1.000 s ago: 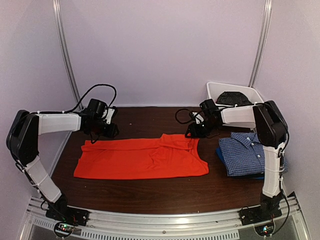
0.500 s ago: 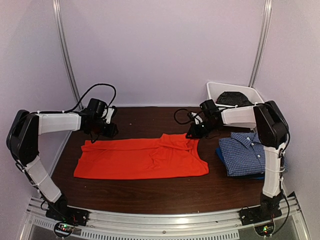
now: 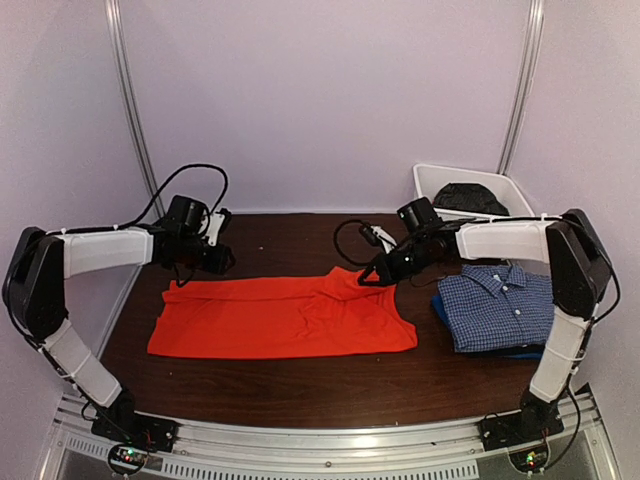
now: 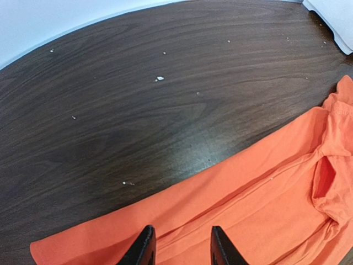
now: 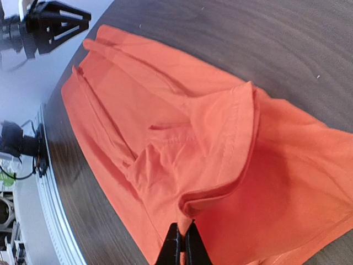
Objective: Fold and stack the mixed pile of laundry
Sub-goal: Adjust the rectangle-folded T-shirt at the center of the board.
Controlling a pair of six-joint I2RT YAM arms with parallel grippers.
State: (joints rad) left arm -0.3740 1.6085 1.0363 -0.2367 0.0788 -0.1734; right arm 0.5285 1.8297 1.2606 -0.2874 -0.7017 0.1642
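Closed in on three sides by plain, matte, pale lilac walls [image 3: 320,100]. Marked at the two back corners by slim silver metal poles [image 3: 131,110], leaning apart toward the top in the overhead view. Furnished with a dark brown wood-grain bench [image 3: 290,232], pushed up against the back wall, dotted with a few tiny white specks [image 4: 159,78] and touched by a soft sheen near its middle. Edged along the near side by a grooved silver aluminium rail [image 3: 330,438]. Set at the far right corner with a white rectangular plastic tub [image 3: 428,183]. Lit evenly and softly, with only faint shadows.
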